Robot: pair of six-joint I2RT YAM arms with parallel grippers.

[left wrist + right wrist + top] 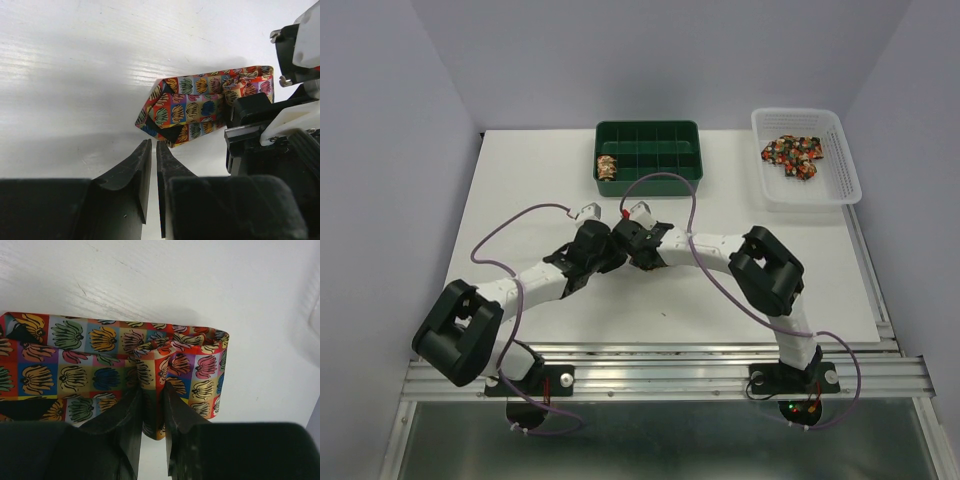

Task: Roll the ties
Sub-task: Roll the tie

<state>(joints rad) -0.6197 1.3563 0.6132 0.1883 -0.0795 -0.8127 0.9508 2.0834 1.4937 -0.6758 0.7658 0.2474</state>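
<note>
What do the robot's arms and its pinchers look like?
The left arm and right arm are white tubes with chunky black joints. A thin purple cable loops along each. The left gripper and right gripper each end in two black, curved, pointed fingers.

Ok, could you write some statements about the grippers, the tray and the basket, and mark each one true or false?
1. The right gripper is pinching the tie. True.
2. The left gripper grips the same tie. False: its fingers are almost together with nothing between them, and the tie lies ahead of them.
3. The green tray has a rolled tie in a compartment at its left end. True.
4. The white basket is empty. False: it holds several ties.
</note>
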